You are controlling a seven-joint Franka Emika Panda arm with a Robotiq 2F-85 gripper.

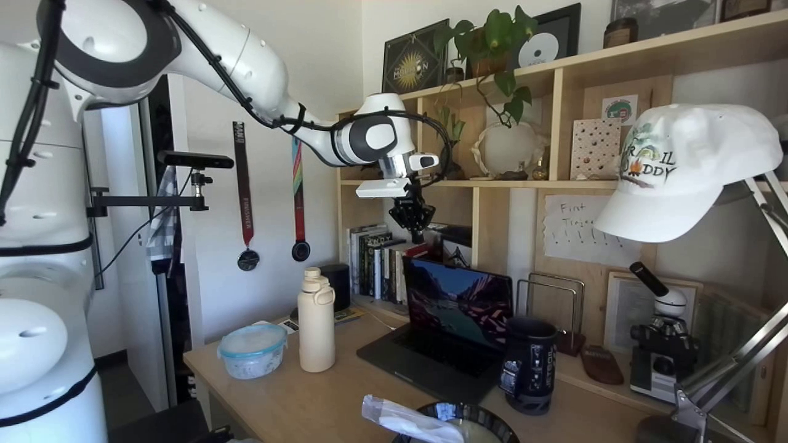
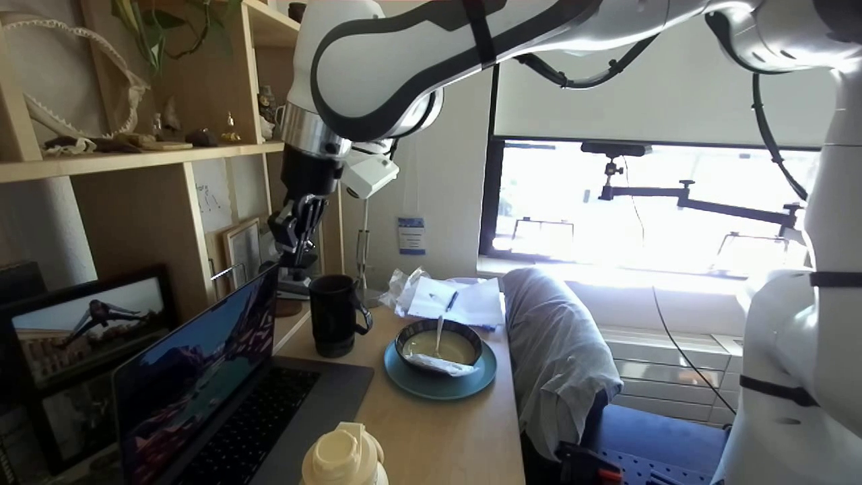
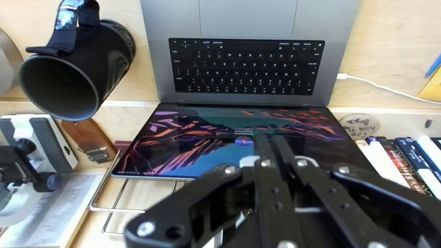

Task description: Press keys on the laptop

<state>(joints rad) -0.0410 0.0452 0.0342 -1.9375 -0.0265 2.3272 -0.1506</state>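
In an exterior view the white arm [image 1: 261, 64] comes in high from the left edge of the shot, slopes down along the forearm, then bends at the wrist so the black pincer [image 1: 417, 235] points pretty much straight down. It hangs in the air, looking just above a top corner of the screen [image 1: 465, 301] on the laptop [image 1: 440, 337], which sits open on the tabletop [image 1: 295, 409] between a cream bottle [image 1: 316, 335] and a black mug [image 1: 530, 369]. In an exterior view the arm [image 2: 390, 74] also runs across the top from the right, angling gently down to the left, and then the wrist folds steeply down so the pincer [image 2: 289, 259] is right by the screen's top corner, though I can't really judge the depth there. Wrist view: pincer [image 3: 271, 137] pokes in from the bottom, two fingers [image 3: 264, 148] side by side and basically together, just a thin sliver between them. The tips show up against the screen, well apart from the keys [image 3: 246, 65], which are upside down near the top there.
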